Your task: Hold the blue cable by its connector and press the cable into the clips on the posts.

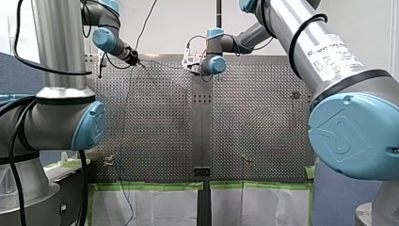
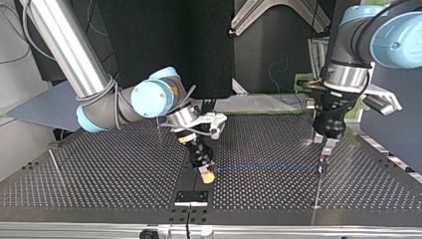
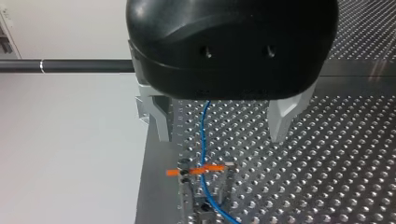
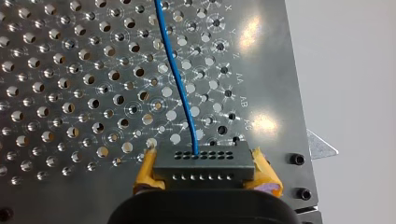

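My right gripper point(image 4: 203, 171) clamps its yellow pads on the grey rectangular connector point(image 4: 204, 163); the thin blue cable point(image 2: 268, 167) runs level across the top view's lower middle toward my left gripper point(image 3: 222, 135), whose fingers stand apart

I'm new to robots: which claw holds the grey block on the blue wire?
My right gripper, with yellow pads, clamps the connector; my left gripper hangs open.

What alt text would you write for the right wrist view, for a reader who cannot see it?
My right end effector, with yellow pads, clamps a grey rectangular connector block dotted with small holes. A thin blue cable leaves the block and runs ahead over the perforated metal table.
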Tool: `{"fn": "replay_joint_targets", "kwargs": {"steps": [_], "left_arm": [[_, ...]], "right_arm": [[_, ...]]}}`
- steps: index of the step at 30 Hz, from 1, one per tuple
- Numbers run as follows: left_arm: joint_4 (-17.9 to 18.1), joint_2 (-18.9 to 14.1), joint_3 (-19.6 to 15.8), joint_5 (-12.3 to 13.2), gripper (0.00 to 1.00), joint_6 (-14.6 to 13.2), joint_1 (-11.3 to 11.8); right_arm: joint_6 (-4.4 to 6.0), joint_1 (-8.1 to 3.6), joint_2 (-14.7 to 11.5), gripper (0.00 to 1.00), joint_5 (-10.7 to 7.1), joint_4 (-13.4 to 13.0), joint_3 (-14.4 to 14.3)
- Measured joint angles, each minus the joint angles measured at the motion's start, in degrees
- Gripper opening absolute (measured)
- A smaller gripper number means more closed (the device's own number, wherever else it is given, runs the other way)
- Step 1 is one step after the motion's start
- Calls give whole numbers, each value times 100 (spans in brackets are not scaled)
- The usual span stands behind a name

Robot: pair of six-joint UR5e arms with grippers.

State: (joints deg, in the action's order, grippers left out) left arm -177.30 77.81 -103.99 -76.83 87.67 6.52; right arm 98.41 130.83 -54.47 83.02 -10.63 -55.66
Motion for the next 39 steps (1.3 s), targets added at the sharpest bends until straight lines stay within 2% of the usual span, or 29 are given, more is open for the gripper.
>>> {"fn": "replay_joint_targets", "kwargs": {"steps": [20, 32, 39], "left_arm": [[-57, -42, -5, -213, 100, 52, -65], [-90, -59, -5, -543, 100, 435, -76], [-83, -56, -6, -627, 100, 510, -86]], "right_arm": [[-5, 8, 5, 0, -30, -2, -20], [-5, 32, 5, 0, -31, -1, -20], [-5, 29, 7, 0, -30, -2, -20]]}}
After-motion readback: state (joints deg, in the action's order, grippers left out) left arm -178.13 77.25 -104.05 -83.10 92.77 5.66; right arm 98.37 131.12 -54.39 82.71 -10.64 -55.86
